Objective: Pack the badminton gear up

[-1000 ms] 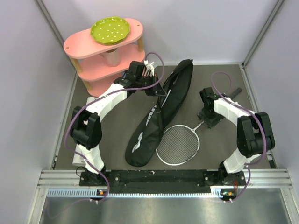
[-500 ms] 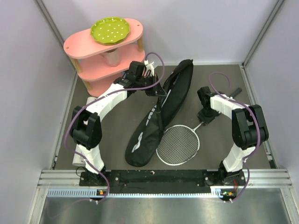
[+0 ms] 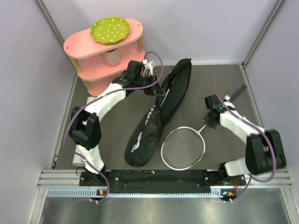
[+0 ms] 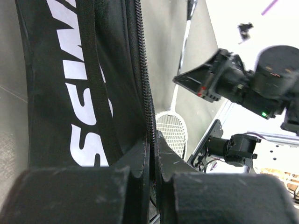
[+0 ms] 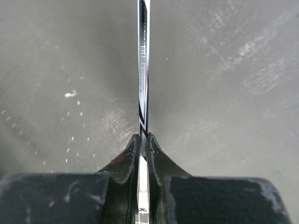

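The black racket bag (image 3: 161, 112) lies diagonally across the table, its white lettering (image 4: 88, 116) filling the left wrist view. My left gripper (image 3: 157, 89) is shut on the bag's zipper edge (image 4: 148, 112) around the middle of its length. A silver racket lies to the bag's right, its head (image 3: 183, 148) on the table and its black handle (image 3: 238, 91) pointing to the far right. My right gripper (image 3: 209, 122) is shut on the thin racket shaft (image 5: 142, 70), which runs straight out from between the fingers (image 5: 156, 154). No shuttlecocks show.
A pink three-tier shelf (image 3: 79, 44) stands at the far left with a green dotted plate (image 3: 109, 30) on top and a pale cylinder (image 3: 110, 57) on its middle tier. Walls close in on both sides. The aluminium rail (image 3: 163, 179) runs along the near edge.
My right gripper has closed on the racket shaft and moved nearer and to the right, dragging the racket head right. The left arm has not moved.
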Action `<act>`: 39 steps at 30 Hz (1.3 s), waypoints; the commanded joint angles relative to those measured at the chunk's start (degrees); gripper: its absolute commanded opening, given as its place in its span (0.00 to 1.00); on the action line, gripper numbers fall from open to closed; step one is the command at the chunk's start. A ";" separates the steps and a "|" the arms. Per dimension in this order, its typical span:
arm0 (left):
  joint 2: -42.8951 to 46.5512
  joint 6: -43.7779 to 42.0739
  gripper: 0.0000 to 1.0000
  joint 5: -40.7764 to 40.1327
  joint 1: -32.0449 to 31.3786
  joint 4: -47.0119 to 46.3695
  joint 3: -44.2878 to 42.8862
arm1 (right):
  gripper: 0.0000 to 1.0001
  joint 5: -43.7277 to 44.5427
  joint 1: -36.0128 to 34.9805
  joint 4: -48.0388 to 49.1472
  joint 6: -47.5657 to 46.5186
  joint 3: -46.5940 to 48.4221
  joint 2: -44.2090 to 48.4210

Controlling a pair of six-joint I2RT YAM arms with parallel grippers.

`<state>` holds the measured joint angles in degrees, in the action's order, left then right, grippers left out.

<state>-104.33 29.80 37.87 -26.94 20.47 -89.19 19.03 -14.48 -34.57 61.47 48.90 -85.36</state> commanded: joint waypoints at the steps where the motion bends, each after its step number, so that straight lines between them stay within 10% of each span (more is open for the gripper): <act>1: 4.23 -1.15 0.00 2.03 1.01 -2.63 -2.22 | 0.00 2.86 0.24 15.04 -15.48 -5.48 16.86; 19: 4.93 0.86 0.00 13.45 1.36 -8.86 -0.38 | 0.00 -58.72 13.94 56.16 -24.58 1.80 31.84; 29: 5.46 6.32 0.00 18.21 1.36 -16.24 2.26 | 0.00 -52.26 16.50 99.40 9.26 3.30 20.07; 39: 7.30 10.62 0.00 22.77 1.27 -23.62 4.81 | 0.00 -52.77 16.41 112.25 12.97 9.64 9.08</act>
<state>-101.97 36.95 55.37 -25.85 7.11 -84.88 -33.52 1.65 63.48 71.85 55.81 -74.13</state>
